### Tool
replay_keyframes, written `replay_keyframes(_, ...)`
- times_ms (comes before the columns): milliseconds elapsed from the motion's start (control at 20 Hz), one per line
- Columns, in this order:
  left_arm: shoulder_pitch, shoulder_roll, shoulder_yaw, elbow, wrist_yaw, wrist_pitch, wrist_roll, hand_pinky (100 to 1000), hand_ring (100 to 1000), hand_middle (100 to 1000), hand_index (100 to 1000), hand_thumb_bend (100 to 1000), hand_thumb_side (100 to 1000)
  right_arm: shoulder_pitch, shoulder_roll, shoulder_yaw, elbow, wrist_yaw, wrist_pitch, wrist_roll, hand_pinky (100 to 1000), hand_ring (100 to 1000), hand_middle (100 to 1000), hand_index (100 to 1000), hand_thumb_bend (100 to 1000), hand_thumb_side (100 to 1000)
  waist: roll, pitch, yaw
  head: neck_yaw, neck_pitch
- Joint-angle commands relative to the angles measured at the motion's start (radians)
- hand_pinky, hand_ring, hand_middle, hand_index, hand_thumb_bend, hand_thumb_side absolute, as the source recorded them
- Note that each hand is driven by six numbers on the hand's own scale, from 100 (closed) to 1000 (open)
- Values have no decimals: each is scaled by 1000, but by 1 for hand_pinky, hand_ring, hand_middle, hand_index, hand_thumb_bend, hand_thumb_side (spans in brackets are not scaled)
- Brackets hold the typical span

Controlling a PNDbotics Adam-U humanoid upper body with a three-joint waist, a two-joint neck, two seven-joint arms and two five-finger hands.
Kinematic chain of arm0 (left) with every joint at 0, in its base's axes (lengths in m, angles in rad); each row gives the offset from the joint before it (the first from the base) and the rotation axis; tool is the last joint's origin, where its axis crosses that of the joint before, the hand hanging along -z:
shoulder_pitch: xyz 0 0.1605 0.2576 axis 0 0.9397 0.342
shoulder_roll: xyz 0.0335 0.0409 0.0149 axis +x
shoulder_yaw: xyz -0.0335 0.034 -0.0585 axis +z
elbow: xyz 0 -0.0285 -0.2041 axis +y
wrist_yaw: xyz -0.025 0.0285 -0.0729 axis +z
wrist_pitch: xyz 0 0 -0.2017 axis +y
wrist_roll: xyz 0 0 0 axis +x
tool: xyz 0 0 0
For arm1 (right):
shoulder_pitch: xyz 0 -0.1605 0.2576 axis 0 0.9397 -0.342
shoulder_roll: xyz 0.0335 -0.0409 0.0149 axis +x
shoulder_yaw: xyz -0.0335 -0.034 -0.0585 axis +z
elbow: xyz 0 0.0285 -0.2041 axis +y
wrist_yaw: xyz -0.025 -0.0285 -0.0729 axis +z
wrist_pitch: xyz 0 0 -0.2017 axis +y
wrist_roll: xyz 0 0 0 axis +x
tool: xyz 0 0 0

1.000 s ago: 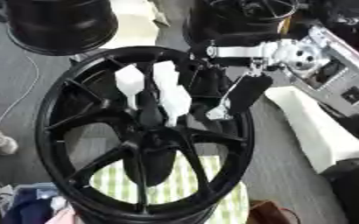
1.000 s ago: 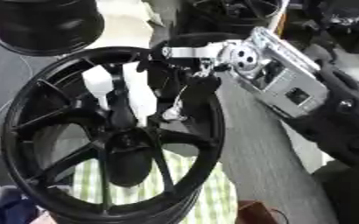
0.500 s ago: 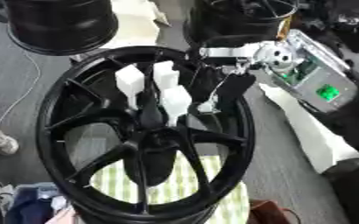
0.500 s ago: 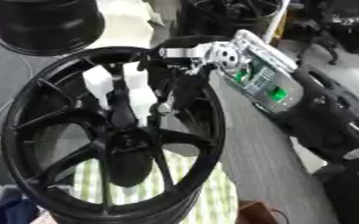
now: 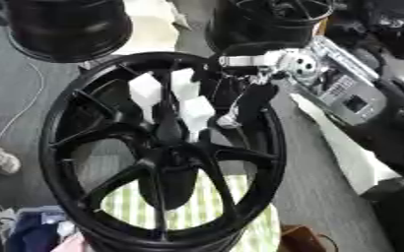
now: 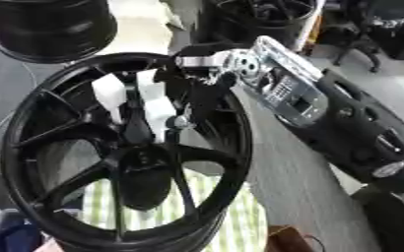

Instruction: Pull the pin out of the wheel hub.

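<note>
I see a glossy black metal wheel hub (image 5: 153, 162), matt white pins (image 5: 145, 91) that look like plastic, green checked cloth (image 5: 197, 206) beneath, and silver metal on my right hand (image 5: 240, 106).

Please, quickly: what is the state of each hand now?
Left hand: not in view.
Right hand: reaching into the wheel hub beside the white pins; whether it grips anything cannot be told.
</note>
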Motion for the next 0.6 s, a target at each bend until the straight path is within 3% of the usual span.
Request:
replay_keyframes(50,-9,10,2,-13,4,-1,-4,606,697,638,875,100,722,-12,-17,-11,-11,16,64,73,512,509,853,897,397,220,7,-13,0,-2,-3)
replay_keyframes(600,-9,10,1,-12,4,-3,-5,606,698,638,875,100,722,-13,-11,-7,-23,21,67,88,500,498,826,874,391,226,8,-12,0,-5,-1)
